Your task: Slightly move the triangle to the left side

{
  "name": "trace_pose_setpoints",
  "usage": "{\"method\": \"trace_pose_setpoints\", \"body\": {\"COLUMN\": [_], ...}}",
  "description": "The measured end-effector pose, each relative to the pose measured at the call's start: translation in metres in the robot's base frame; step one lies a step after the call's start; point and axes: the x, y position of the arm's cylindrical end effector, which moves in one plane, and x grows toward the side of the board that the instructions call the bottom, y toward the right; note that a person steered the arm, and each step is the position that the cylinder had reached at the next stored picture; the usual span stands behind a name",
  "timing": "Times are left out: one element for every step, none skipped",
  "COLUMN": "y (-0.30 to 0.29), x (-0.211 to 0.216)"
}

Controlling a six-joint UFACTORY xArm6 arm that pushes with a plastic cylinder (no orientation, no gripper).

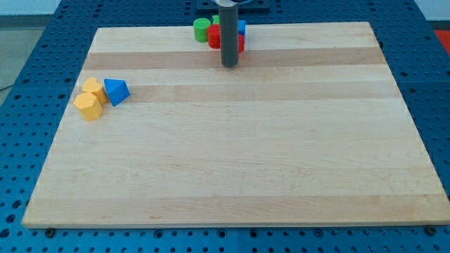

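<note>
Camera view is showing the wooden board filling most of the frame, sitting on a blue perforated table. The dark rod is coming down from twelve o'clock, and my tip is resting near the board's top edge; there are no fingers on this rig to be apart or together, only the bare rod end. Just behind the rod, at twelve o'clock, a small cluster is sitting: a green block, seemingly a cylinder, a red block partly hidden by the rod, and a blue block peeking out at the rod's right, its shape unclear. Over at nine o'clock on the board, the blue triangle is lying just beside two yellow blocks, which are sitting at its eight o'clock and appear to be touching it or nearly so.

My tip is standing well apart from the triangle, roughly at its two o'clock. To do this step well, I am judging that the tip should be travelling around to the triangle's three o'clock side, staying clear of the cluster, and then pushing toward nine o'clock through the block's middle so it is not spinning. The nudge should be short, since the yellow blocks are crowding that side and will likely be shoved along.
</note>
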Motion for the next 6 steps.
{"method": "trace_pose_setpoints", "body": {"y": [0.000,-0.001,-0.054,-0.141,-0.211,-0.246], "x": [0.000,0.029,0.075,0.077,0.033,-0.032]}}
